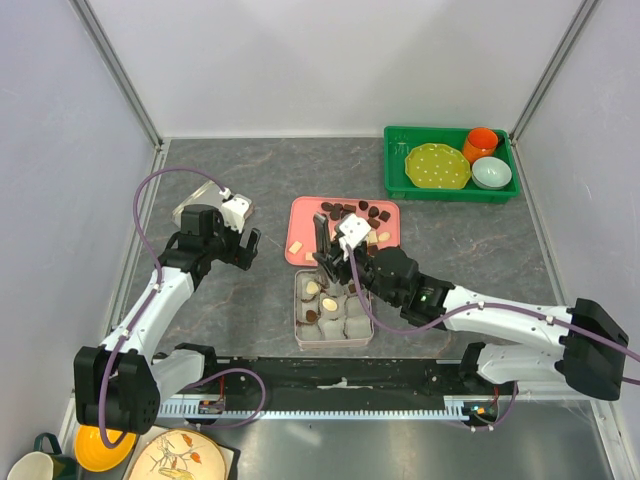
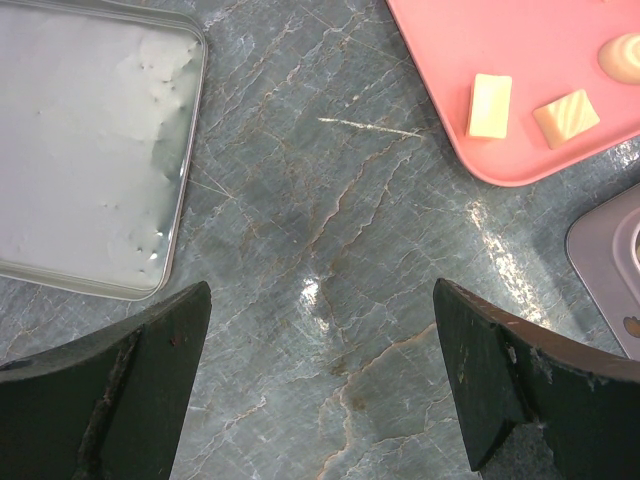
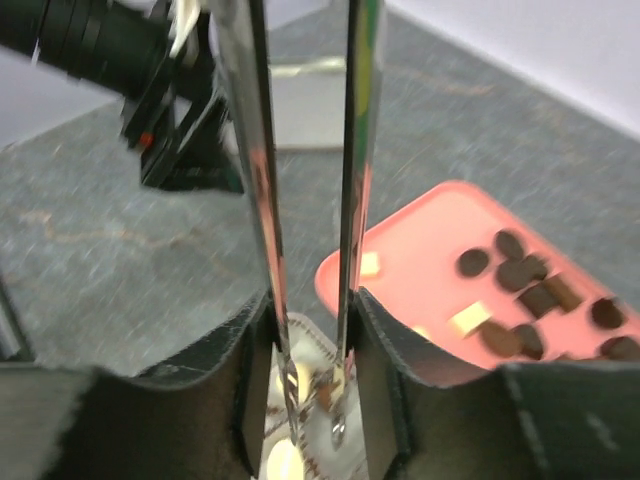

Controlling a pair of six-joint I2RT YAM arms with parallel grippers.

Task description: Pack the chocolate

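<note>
Dark and cream chocolate pieces (image 1: 350, 211) lie on a pink tray (image 1: 308, 218). Below it stands a metal tin (image 1: 297, 330) lined with white paper cups, several holding pieces (image 1: 312, 290). My right gripper (image 1: 335, 262) is shut on metal tongs (image 1: 322, 238). In the right wrist view the tongs (image 3: 350, 150) run down between my fingers (image 3: 385, 345), their tips just over the tin's cups (image 3: 300, 352). A brown piece (image 3: 326, 392) shows between the tips; I cannot tell whether it is held. My left gripper (image 1: 245, 245) is open and empty above bare table (image 2: 320, 370).
The tin's lid (image 1: 205, 205) lies at the left, also in the left wrist view (image 2: 80, 150). Two cream pieces (image 2: 490, 105) lie near the pink tray's edge (image 2: 480, 170). A green bin (image 1: 395, 170) at the back right holds a yellow plate (image 1: 437, 166), an orange cup (image 1: 481, 143) and a bowl (image 1: 491, 173).
</note>
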